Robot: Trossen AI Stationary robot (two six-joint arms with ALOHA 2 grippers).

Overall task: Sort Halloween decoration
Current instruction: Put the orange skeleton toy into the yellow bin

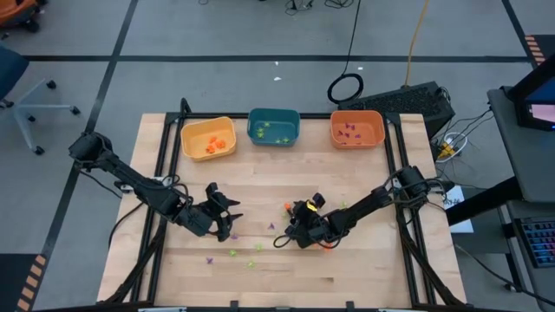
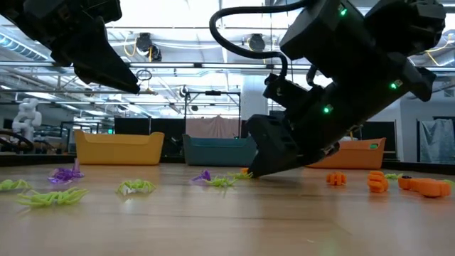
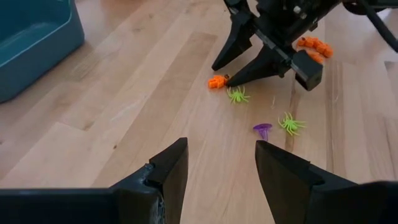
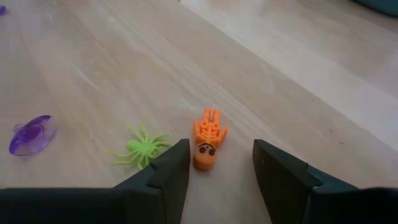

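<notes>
At the far edge of the bench [image 1: 347, 277] we see three bins in a row, left to right: a yellow bin [image 1: 208, 137] holding orange trinkets, a teal bin [image 1: 273, 126] holding light-green ones, and an orange bin [image 1: 356, 128] holding purple ones.

On the left side, the left end effector [image 1: 227, 217] hangs above the bench with its fingers [image 3: 165, 177] spread and nothing between them. Just beyond it, a few green and purple trinkets [image 1: 232, 253] lie loose on the wood.

Toward the middle, we note a purple trinket [image 3: 262, 129] and a green spider [image 3: 291, 123] lying near each other, and a second green spider [image 3: 237, 94] just beside the right arm's fingertips.

The right end effector [image 4: 216, 163] is down at the bench surface near the centre, fingers spread. An orange skeleton trinket [image 4: 207, 138] lies flat on the wood, its head end in the gap between them; we cannot tell whether either finger touches it. A green spider lies just beside it, and a purple disc [image 4: 31, 134] farther off.

To the right, more orange trinkets [image 2: 419, 185] lie on the bench.
</notes>
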